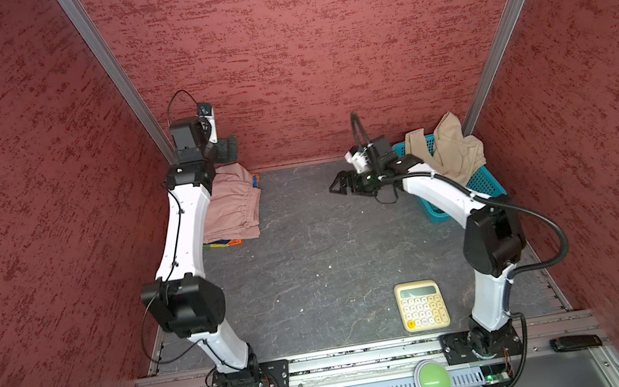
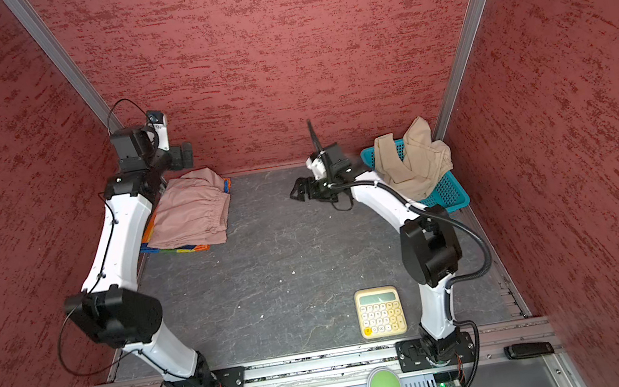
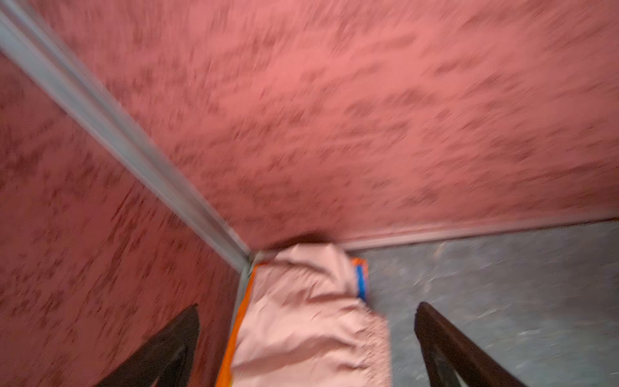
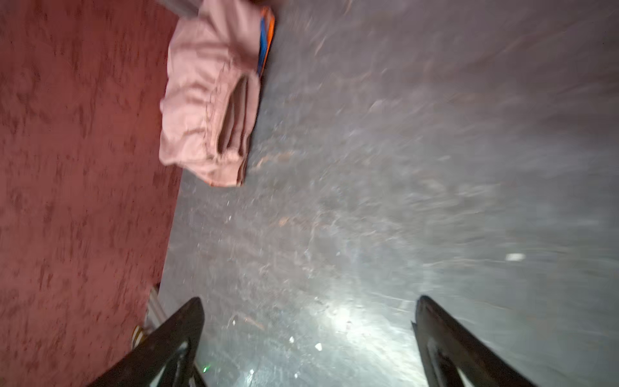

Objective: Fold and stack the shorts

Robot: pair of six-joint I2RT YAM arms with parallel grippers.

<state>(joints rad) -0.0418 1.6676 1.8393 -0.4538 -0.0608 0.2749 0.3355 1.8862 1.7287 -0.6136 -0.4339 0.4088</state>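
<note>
Shorts [image 2: 193, 213]: seemingly 3, 2 stacked.

Left arm [image 1: 187, 226] extended far and high, left pincer [image 1: 227, 149] raised, jaws wide apart, nothing held. Right arm [image 1: 438, 191] elbow-bent, right pincer [image 1: 340, 183] low, aimed inward, jaws wide apart, nothing held.

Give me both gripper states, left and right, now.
Left gripper: open, holding nothing.
Right gripper: open, holding nothing.
</note>
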